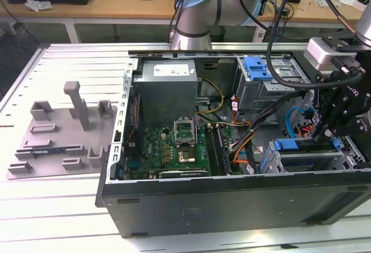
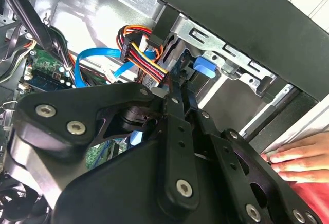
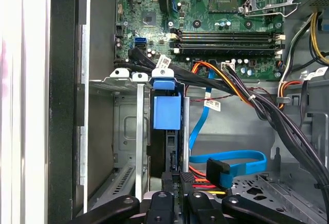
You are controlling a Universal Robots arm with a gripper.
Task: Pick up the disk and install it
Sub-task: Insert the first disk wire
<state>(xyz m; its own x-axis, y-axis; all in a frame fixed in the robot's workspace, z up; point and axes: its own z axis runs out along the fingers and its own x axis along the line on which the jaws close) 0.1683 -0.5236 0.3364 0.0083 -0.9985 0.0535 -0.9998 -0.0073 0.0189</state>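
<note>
Exterior view shows my hand (image 1: 333, 126) lowered into the open case (image 1: 232, 198) at that view's right, over the drive cage (image 1: 307, 160) where blue bracket parts show. First wrist view has the disk (image 3: 167, 131) standing on edge in a cage slot between two metal rails, its blue tab uppermost toward the motherboard (image 3: 216, 8), my fingers (image 3: 169, 203) close on either side of its near edge; I cannot tell whether they grip it. A blue cable (image 3: 226, 160) and a red-yellow-black power bundle (image 3: 205, 183) lie just beside the slot. Second wrist view shows a person's hand (image 2: 298, 157) at the table's edge, beside the case. A grey fixture (image 1: 64, 131) sits on the bench (image 1: 58, 230), well apart.
</note>
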